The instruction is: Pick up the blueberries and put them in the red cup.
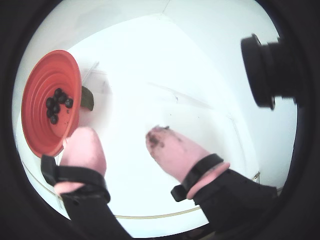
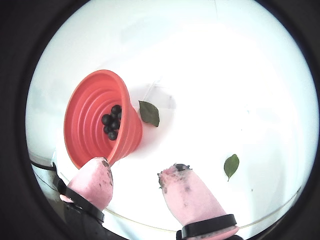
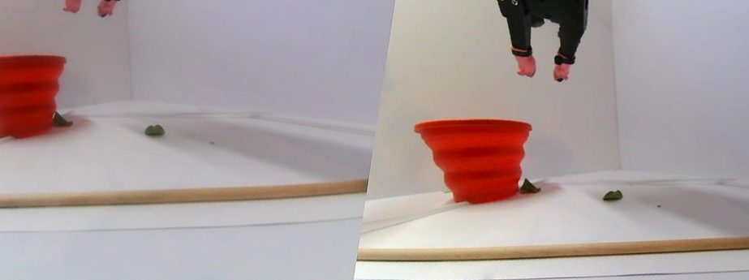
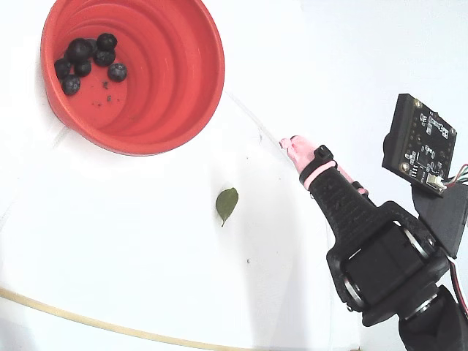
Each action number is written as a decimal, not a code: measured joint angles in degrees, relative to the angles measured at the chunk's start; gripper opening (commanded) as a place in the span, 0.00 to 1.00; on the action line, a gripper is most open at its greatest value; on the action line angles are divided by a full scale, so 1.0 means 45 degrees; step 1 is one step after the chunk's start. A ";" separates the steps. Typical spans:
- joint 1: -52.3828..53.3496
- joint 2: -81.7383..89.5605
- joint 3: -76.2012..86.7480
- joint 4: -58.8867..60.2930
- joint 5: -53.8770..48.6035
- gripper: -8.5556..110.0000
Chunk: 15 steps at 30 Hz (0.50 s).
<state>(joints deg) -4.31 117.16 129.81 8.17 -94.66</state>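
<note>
Orange-red round plastic cup with stepped concentric ridges on its inner wall, standing upright on white paper laid over the white bench; dark specks on its bottom.

Small round dark blue-black berries, the blueberries: a cluster lying on the bottom of the red cup, bunched toward one side in the fixed view; also seen inside the cup in both wrist views.

Black gripper with pink-covered fingertips, each cover bound by a black band: fingers apart, nothing between them. In the stereo pair view it hangs well above the bench, above the cup's rim and slightly to the right. Dark stains show on the pink tips in both wrist views; gripper also at.

Small flat green leaf, lying on the paper just beside the cup's base.

Second small green leaf, lying on the paper well apart from the cup; seen in the stereo pair view to the right of the cup.

Thin pale wooden rod, lying across the paper in front of the cup.

Black camera module mounted at the gripper's side.
</note>
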 measured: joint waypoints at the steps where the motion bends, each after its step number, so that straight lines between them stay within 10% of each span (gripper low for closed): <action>1: 0.0078 0.0156 0.0059 0.0195 0.0137 0.22; 15: 0.1133 0.2539 0.0547 0.2598 0.2207 0.22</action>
<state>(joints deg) 0.79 128.58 132.28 19.86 -84.73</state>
